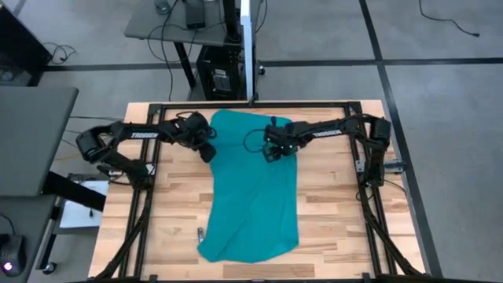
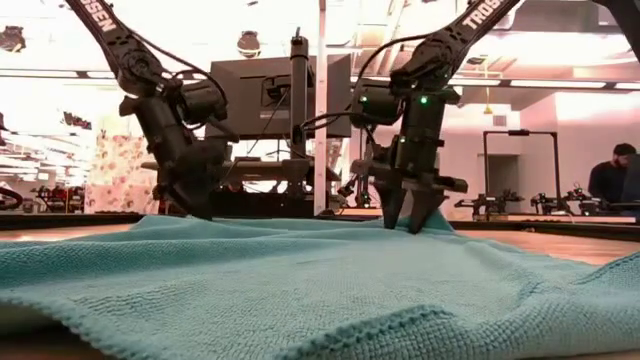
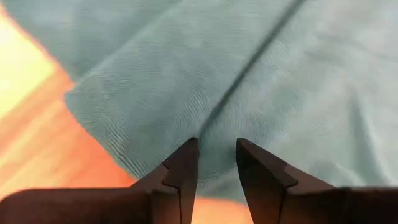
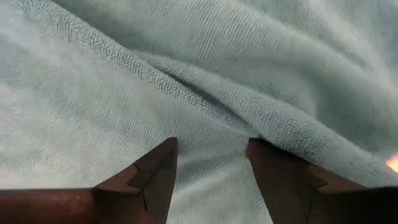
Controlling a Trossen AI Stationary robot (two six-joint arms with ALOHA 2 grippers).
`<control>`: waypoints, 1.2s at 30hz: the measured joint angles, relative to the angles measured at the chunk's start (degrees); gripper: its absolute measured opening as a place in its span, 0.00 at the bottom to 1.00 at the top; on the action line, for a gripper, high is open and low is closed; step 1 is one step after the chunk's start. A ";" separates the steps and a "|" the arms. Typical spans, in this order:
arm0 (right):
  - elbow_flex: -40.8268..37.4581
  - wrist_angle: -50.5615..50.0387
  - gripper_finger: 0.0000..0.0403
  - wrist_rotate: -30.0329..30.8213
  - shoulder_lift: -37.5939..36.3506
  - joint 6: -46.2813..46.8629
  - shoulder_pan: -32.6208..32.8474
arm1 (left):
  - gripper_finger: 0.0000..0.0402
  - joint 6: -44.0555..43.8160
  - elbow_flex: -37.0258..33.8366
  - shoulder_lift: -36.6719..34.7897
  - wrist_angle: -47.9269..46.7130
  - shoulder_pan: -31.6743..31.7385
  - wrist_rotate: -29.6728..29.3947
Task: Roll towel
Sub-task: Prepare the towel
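Observation:
The teal towel (image 1: 255, 189) lies spread on the wooden table, running from the far edge toward the near edge, with soft folds; its near hem fills the low view (image 2: 300, 300). My left gripper (image 1: 207, 150) points down over the towel's far-left edge (image 3: 106, 124), its fingers a narrow gap apart (image 3: 216, 152). My right gripper (image 1: 272, 152) stands open on the towel's far part, its fingertips (image 2: 410, 222) down at the cloth, on either side of a raised hemmed fold (image 4: 205, 99). My left gripper points down at the towel close to its left edge (image 3: 130, 155); I cannot tell whether the tips touch the cloth. My right gripper comes from above with open fingers; one fingertip (image 4: 264, 149) stands against the hemmed fold (image 4: 280, 124), and I cannot tell whether it presses on it.
A small grey metal piece (image 1: 201, 234) lies on the table by the towel's near-left side. Black frame rails (image 1: 149, 196) run along the table's sides. Bare wood (image 1: 338, 212) lies to the towel's right. A person (image 2: 620, 175) stands in the room beyond.

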 joint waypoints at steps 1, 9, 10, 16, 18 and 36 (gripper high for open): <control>-0.02 -0.21 0.49 -0.28 -1.50 -0.72 1.29 | 0.24 -0.31 0.41 -1.18 -1.28 -0.80 0.83; 0.18 -1.05 0.49 -0.26 -12.20 -5.00 18.97 | 0.24 -9.80 2.37 -15.06 -3.27 -12.42 3.00; 0.24 -0.87 0.49 -0.28 -12.99 -5.07 21.63 | 0.24 -12.28 2.40 -16.28 -1.28 -13.67 3.04; 0.24 -0.95 0.49 -0.32 -13.95 -1.57 35.27 | 0.24 -19.95 2.62 -19.74 15.48 -17.63 3.52; 0.24 -0.89 0.49 0.27 -13.81 1.39 39.43 | 0.26 -19.09 4.24 -19.73 14.61 -19.55 4.59; 0.33 11.04 0.49 27.32 -6.01 -10.16 66.80 | 0.46 -28.53 25.94 4.64 -17.43 -71.70 -21.25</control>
